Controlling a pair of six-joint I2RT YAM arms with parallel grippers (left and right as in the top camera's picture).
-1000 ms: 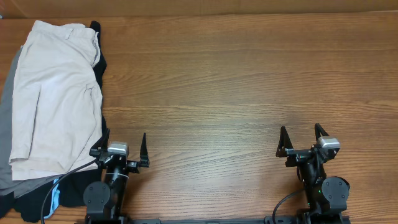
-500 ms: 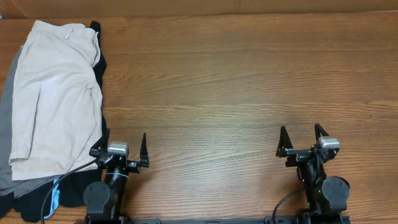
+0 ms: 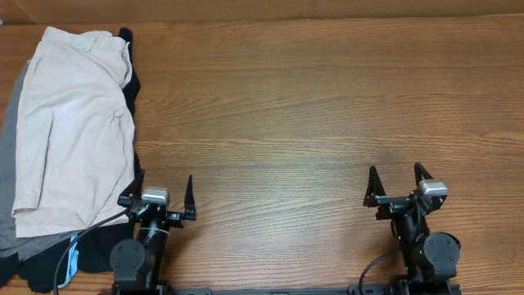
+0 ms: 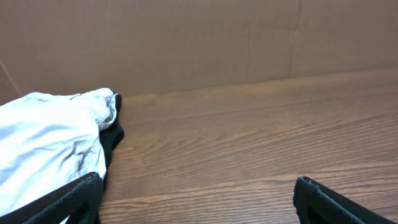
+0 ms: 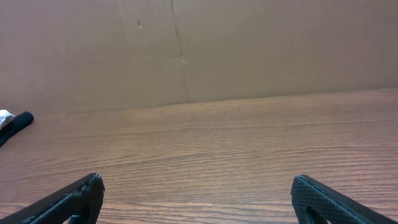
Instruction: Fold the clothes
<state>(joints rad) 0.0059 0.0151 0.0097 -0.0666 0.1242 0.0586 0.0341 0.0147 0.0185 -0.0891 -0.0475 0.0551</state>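
Brown wood-grain table (image 3: 311, 123) fills the overhead view, with a plain cardboard wall (image 4: 217, 43) standing along its far edge; the pale beige shorts (image 3: 74, 131) lie flat at the table's far-left end, waistband toward the wall and leg hems toward the robot, the fabric lightly creased; they rest on top of two other garments; a grey garment (image 3: 6, 164) shows as a strip along their left edge, and a black garment (image 3: 98, 250) shows along their right edge and past the hems, where a bit of light-blue trim (image 3: 74, 250) is seen; in the left wrist view the shorts (image 4: 43, 143) fill the lower left and the black garment (image 4: 112, 134) peeks from beneath them; the left gripper (image 3: 164, 182) sits at the near edge just beside the right hem corner of the pile, its jaws spread wide with nothing between them; whether its left finger (image 4: 74, 199) touches the cloth cannot be told; the right gripper (image 3: 395, 172) sits well apart at the near right of the table, jaws likewise spread wide and holding nothing, over bare wood; from the right wrist view only the far tip of the black garment (image 5: 15, 124) and a bit of the pale shorts appear at the left edge, with the two dark fingers (image 5: 336, 199) low in the picture.
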